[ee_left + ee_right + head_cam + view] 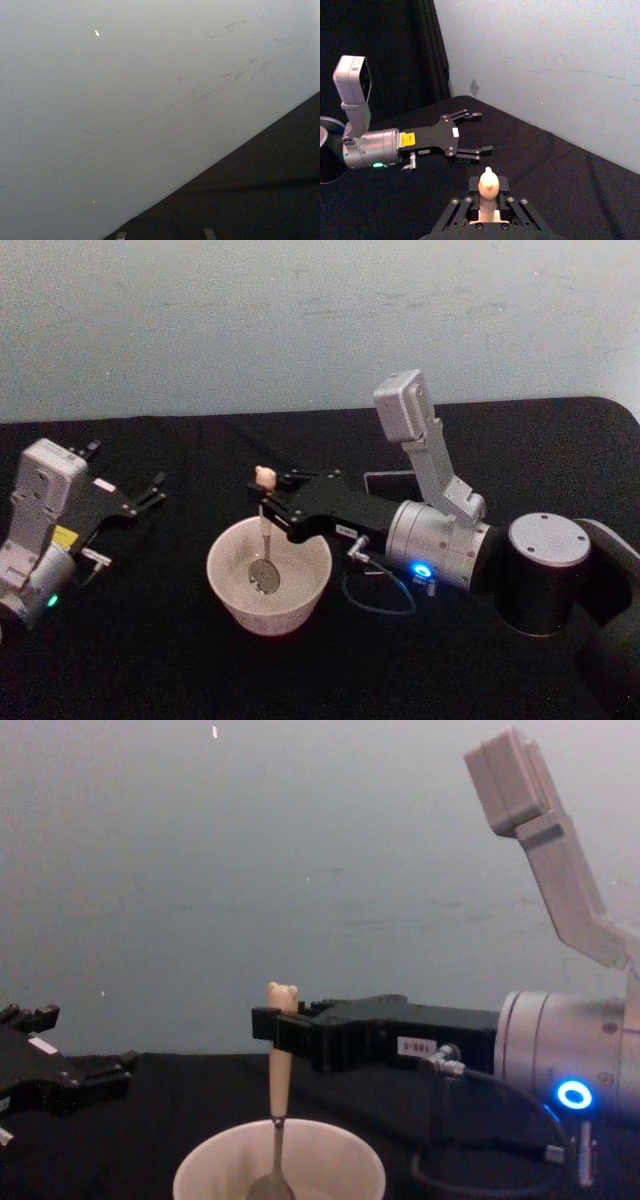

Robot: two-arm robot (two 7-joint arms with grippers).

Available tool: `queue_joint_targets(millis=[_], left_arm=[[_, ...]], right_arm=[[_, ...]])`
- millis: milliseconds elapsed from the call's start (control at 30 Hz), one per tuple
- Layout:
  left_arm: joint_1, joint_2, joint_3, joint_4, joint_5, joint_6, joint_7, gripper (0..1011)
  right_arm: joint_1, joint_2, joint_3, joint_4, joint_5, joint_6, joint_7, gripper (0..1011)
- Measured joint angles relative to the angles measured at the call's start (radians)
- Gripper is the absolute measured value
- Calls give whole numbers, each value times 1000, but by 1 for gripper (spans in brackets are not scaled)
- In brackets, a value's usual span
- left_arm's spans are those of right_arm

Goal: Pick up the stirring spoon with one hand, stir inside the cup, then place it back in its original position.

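The stirring spoon (265, 530) stands upright in the cream-white cup (228, 592), its shiny bowl (263, 575) down inside and its bear-head top above the rim. My right gripper (265, 502) reaches in from the right and is shut on the spoon's beige handle (280, 1070). From the chest view the spoon drops straight into the cup (330, 1170). The right wrist view shows the bear head (488, 182) between the fingers. My left gripper (150, 490) rests open at the table's left, apart from the cup; it also appears open as the left gripper (475, 132) in the right wrist view.
A dark grey holder box (392, 483) sits behind the right arm. A cable (380, 595) hangs in a loop from the right arm, above the black table (150, 660) right of the cup. A pale wall (300, 320) stands behind the table.
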Motion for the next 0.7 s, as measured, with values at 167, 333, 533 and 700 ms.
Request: queue_joint_targets(millis=[167, 333, 533, 700], left_arm=[[0, 0, 0, 0, 0, 0, 0, 1001], [0, 0, 0, 0, 0, 0, 0, 1002], [0, 0, 0, 0, 0, 0, 0, 1001], [0, 0, 0, 0, 0, 0, 0, 1001]], right_arm=[[-1, 1, 7, -1, 9, 4, -11, 214], [-1, 5, 16, -3, 16, 10, -20, 214], [-5, 17, 41, -16, 44, 31, -32, 214], [-20, 31, 71, -46, 83, 49, -52, 213]])
